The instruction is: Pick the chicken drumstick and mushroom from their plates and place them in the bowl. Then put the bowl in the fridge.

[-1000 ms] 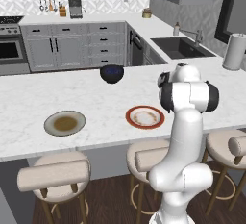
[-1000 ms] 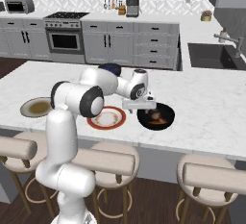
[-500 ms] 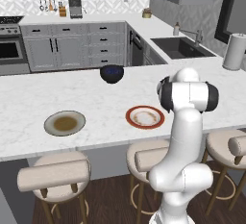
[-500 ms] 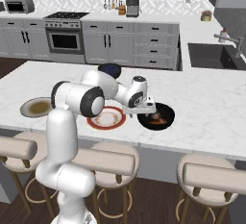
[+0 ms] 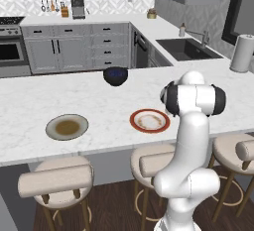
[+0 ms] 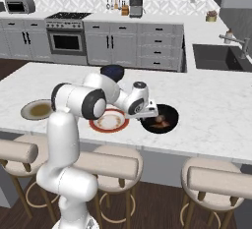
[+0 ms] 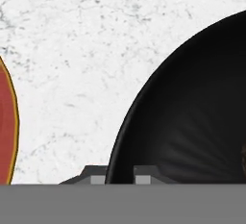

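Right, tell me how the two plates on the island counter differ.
Colour: the grey-olive plate has a brownish centre, while the red-rimmed plate has a pale centre inside a broad red-orange rim.
Place: the grey-olive plate lies alone, away from the arm; the red-rimmed plate lies close beside the dark bowl, under the arm.
Both are round, flat, of like size, and lie level on the white marble counter near its front edge.

Bright, even, sourceless light fills the rendered kitchen, leaving the pale marble worktop [image 5: 30, 101] nearly shadowless in both base views. The navy bowl [image 5: 115, 76] carries a faint sheen. Edges look soft and slightly jagged at low resolution. In the hand view, a black bowl [image 7: 192, 117] shows soft grey gloss streaks, its rim slightly blurred at close range.
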You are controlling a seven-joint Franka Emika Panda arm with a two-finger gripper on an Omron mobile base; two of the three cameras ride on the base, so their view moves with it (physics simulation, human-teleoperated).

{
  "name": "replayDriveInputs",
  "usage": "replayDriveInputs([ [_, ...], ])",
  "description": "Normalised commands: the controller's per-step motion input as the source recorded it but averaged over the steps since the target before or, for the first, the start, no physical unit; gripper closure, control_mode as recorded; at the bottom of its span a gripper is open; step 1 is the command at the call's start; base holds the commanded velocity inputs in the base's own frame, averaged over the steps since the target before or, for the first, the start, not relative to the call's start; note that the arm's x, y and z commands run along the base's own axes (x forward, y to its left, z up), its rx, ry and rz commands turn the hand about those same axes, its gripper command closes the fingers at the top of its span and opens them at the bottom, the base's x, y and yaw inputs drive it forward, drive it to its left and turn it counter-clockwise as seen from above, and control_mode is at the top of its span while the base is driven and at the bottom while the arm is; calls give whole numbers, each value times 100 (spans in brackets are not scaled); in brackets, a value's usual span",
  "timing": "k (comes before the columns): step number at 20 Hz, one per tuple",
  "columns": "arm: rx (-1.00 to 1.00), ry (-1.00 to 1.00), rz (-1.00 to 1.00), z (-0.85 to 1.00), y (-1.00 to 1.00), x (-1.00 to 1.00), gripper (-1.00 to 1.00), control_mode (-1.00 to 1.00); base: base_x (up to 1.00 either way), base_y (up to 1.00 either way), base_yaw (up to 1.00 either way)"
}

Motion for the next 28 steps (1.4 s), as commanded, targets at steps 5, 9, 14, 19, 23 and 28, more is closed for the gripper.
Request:
replayDriveInputs([
  [5,0,-1,7,13,-1,-9,100,-100,0,0,0],
  [9,0,0,17,73,5,-23,100,-100,0,0,0],
  [14,-2,-2,20,85,43,-75,100,-100,0,0,0],
  [19,-5,0,16,18,100,-85,100,-100,0,0,0],
  [23,-5,0,14,37,100,-75,100,-100,0,0,0],
  [28,-4,0,15,57,97,-80,100,-100,0,0,0],
])
